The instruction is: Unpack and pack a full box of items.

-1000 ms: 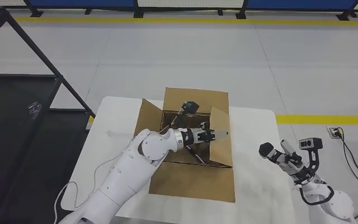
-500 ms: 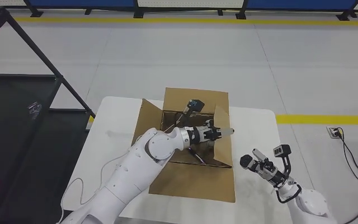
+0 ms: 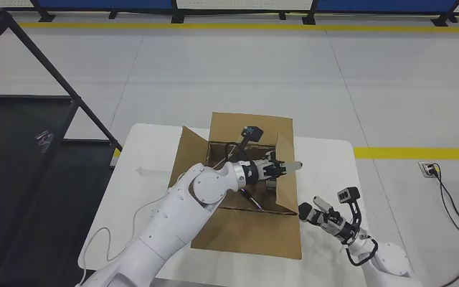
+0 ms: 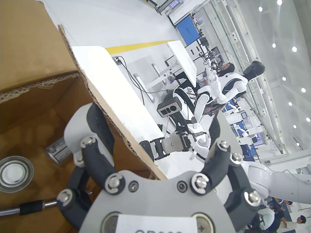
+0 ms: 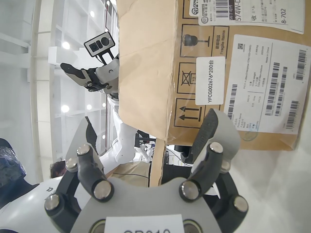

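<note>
- Right gripper [image 3: 307,212]: nearest the robot, low over the table [image 3: 143,194] just beside the right-hand side of the cardboard box [image 3: 247,233]. Jaws apart, nothing between them. In its wrist view the labelled outer wall of the box [image 5: 243,73] faces the gripper [image 5: 148,122] close up.
- Front flap [image 3: 244,247]: folded out flat on the table towards the robot. Box stands open near the middle of the table.
- Left gripper [image 3: 285,171]: reaches across the open top to the right-hand flap [image 3: 285,190]. In its wrist view the jaws are apart, and the gripper [image 4: 155,120] straddles the flap's torn edge [image 4: 80,71], one finger inside the box and one outside. No clamp on the cardboard, and no item held.
- Box contents, from the left wrist view: a round metal tin [image 4: 15,173], a short metal cylinder [image 4: 57,150] and a metal rod with a black sleeve [image 4: 29,206], all lying on the box floor with bare cardboard between them.
- Far flap [image 3: 251,125]: folded out away from the robot.
- Progress (judgement): opening is still under way. Every item I can make out sits inside the box and neither gripper carries one. Whether this is early unpacking or late repacking cannot be told. Either way, lifting items out or closing the flaps remains.
</note>
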You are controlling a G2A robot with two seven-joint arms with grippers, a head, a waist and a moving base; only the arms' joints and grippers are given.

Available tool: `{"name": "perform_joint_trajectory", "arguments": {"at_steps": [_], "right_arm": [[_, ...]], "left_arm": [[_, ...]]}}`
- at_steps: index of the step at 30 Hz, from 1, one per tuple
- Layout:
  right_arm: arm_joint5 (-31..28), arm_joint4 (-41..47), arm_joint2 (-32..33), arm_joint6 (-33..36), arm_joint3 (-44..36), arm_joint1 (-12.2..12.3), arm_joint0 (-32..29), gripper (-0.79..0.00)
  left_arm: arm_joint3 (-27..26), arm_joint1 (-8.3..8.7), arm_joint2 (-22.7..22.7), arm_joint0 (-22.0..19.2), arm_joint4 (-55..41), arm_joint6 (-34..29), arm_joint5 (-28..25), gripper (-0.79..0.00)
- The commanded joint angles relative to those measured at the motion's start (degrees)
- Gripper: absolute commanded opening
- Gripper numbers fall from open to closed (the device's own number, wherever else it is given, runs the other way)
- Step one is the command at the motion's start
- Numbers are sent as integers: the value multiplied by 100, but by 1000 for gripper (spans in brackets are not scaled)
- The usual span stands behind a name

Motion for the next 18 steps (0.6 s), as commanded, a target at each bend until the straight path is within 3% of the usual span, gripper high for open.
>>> {"name": "perform_joint_trajectory", "arguments": {"at_steps": [1, 18], "right_arm": [[-6, 146, 40, 45, 1, 9, 0, 0], [-807, 2003, 1408, -357, -205, 123, -569, 0]], "left_arm": [[9, -19, 1, -6, 7, -19, -19, 0], [364, -354, 318, -215, 33, 5, -177, 0]]}}
